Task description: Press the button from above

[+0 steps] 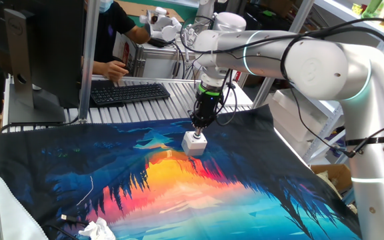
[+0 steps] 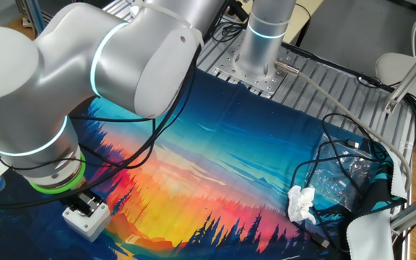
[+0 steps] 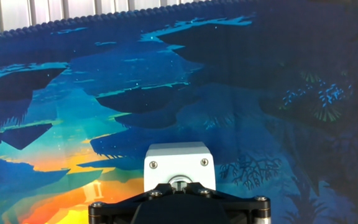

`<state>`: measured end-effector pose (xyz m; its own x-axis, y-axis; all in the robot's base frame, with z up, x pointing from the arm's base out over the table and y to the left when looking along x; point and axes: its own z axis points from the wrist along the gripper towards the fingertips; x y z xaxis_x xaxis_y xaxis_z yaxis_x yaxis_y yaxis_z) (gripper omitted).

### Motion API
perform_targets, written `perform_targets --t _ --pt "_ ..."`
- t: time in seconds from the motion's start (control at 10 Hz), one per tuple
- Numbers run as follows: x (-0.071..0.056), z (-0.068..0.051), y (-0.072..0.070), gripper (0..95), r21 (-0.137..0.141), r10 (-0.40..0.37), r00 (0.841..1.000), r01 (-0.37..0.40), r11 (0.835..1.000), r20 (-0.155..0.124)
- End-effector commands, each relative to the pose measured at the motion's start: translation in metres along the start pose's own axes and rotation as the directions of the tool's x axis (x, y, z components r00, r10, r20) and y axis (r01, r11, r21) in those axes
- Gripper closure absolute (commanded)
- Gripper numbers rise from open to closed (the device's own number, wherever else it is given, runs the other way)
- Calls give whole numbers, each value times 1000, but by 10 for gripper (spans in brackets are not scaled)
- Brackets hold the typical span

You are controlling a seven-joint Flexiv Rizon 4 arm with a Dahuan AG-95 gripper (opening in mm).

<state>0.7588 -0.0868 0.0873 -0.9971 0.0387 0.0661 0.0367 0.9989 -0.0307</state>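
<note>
The claw [image 1: 199, 124] sat right atop the button [image 1: 194, 143], a small white box, screws at its top corners; claw's state, couldn't tell.

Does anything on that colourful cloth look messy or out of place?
A crumpled white tissue lies on the cloth beside a tangle of black cables and clear plastic at one edge; it looks like leftover clutter. The white button box sits squarely under the claw, nothing tipped or spilled.
</note>
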Motion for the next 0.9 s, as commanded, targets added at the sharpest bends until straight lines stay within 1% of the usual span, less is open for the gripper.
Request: perform_targets --t 0.1,0.6,0.9 --pt "1 1 0 950 0 0 1000 0 1000 3" --pt "0 5 0 950 1 -1 1000 1 1000 2" --pt "1 8 0 950 2 0 1000 0 1000 3"
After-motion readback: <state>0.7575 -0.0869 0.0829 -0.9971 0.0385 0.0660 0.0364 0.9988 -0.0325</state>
